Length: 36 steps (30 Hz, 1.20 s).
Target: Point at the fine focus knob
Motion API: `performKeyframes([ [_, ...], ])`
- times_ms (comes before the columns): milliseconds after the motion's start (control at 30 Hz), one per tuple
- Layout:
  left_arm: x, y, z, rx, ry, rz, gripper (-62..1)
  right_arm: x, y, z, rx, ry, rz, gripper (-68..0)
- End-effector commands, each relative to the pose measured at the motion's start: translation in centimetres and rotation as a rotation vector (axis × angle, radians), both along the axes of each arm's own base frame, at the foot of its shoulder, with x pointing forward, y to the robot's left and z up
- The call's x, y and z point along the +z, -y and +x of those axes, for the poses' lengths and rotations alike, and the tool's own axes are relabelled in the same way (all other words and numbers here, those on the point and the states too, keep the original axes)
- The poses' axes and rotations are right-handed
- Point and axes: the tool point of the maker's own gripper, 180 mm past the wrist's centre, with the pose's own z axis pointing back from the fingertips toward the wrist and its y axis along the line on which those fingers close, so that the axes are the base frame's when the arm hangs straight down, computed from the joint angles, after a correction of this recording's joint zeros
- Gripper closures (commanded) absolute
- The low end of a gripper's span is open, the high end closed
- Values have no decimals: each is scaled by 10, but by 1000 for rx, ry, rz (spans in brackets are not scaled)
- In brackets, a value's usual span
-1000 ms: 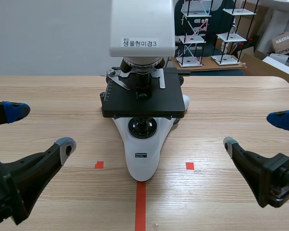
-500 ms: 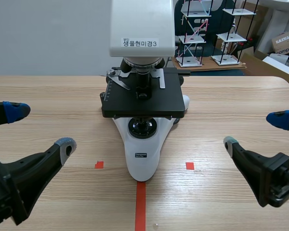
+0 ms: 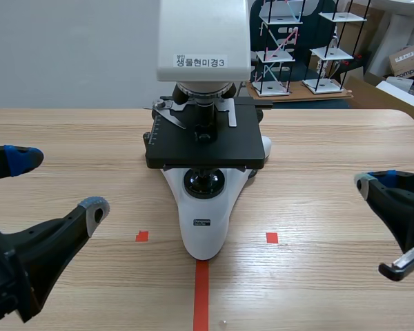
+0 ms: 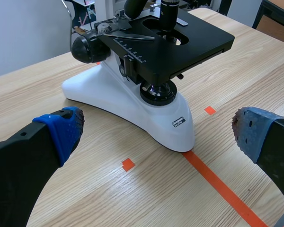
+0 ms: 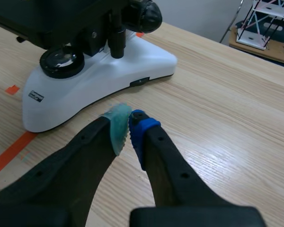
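The right gripper (image 5: 128, 125), its dotted grey-green and blue pads pressed together, hangs low over the table, with the glossy white, wedge-based microscope (image 5: 99, 78) ahead of it. The round black fine focus knob (image 5: 146, 15) sits farther ahead, on the stand's side. The left gripper (image 3: 58, 182) is spread wide. The table (image 3: 331, 138) is pale wood-grain; wire shelf models (image 3: 300, 48) stand behind.

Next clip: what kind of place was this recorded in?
Likely a lab or teaching workroom: a labelled microscope stands on a wooden table, with small rod-and-shelf frame models and cardboard boxes behind.
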Motion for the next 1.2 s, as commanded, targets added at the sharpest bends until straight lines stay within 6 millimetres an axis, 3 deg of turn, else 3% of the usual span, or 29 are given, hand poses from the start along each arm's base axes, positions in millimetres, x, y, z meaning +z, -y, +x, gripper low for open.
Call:
performKeyframes([
  [0, 6, 0, 1, 6, 20, -23, -623, 7, 5, 10, 3, 45, 23, -35],
  [367, 6, 0, 1, 6, 20, -23, -623, -6, 30, 60, 4, 126, 94, -8],
  [833, 6, 0, 1, 6, 19, -22, -623, -1, 8, 119, 32, 213, 84, -6],
  [1167, 6, 0, 1, 6, 20, -23, -623, -3, -3, 144, 33, 233, 83, -6],
])
